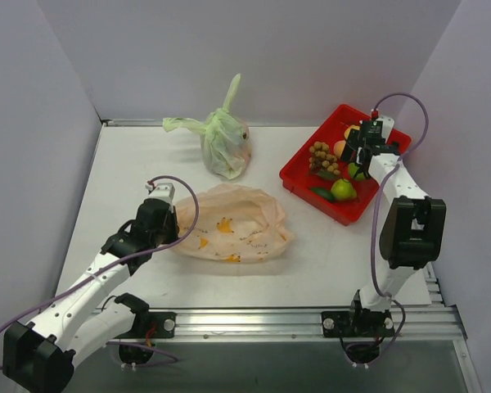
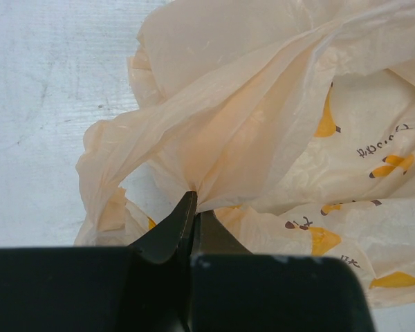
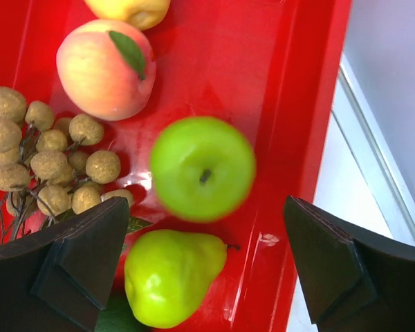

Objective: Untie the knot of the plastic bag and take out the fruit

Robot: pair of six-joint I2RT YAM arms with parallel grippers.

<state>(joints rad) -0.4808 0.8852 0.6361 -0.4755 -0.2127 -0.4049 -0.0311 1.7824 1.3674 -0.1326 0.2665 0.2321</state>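
The pale orange plastic bag lies flat and crumpled mid-table; no tied knot shows on it. My left gripper is at its left edge, shut on a gathered fold of the bag, its fingertips pinching the film. My right gripper is open and empty above the red tray. In the right wrist view, a blurred green apple sits between its spread fingers, with a green pear, a peach, a yellow fruit and a cluster of brown balls on the tray.
A tied translucent green bag stands at the back centre with its tail upright. White walls enclose the table on three sides. A metal rail runs along the near edge.
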